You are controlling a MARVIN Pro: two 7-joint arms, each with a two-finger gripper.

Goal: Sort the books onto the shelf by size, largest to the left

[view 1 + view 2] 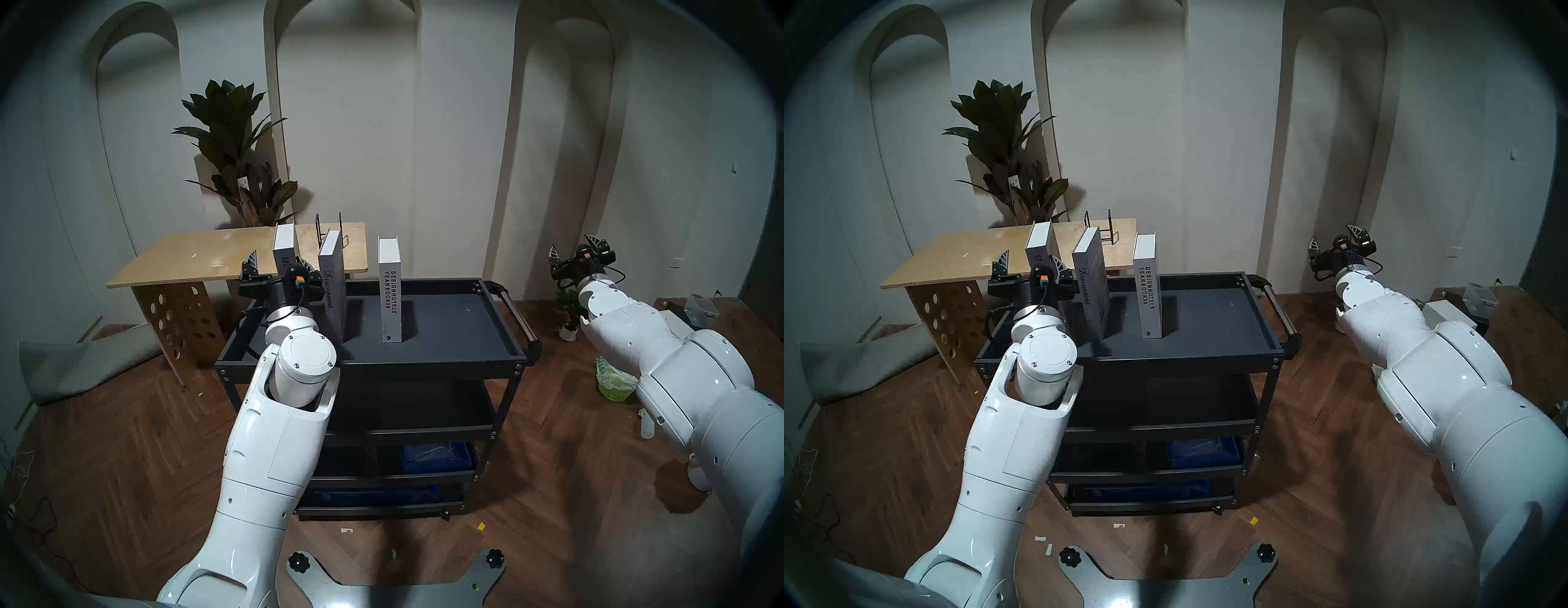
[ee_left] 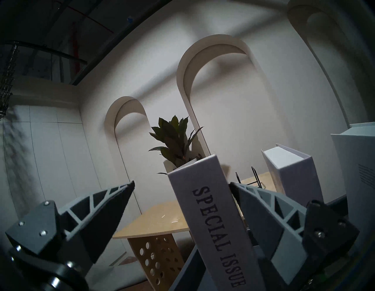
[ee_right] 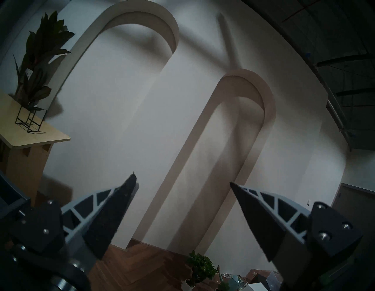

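Three books stand upright on the shelf, the cart's dark grey top tray. From left: the tall "SPECIAL ISSUE" book, the grey "Discontent" book, the white "DESIGNHOTELS YEARBOOK09" book. My left gripper is open astride "SPECIAL ISSUE". In the left wrist view its right finger lies at the book's side and its left finger stands well apart. My right gripper is open and empty in the air, to the right of the cart.
A light plywood table with a black wire stand is behind the cart's left end, and a tall plant behind that. The steel handle juts from the cart's right side. A green bag lies on the floor at the right.
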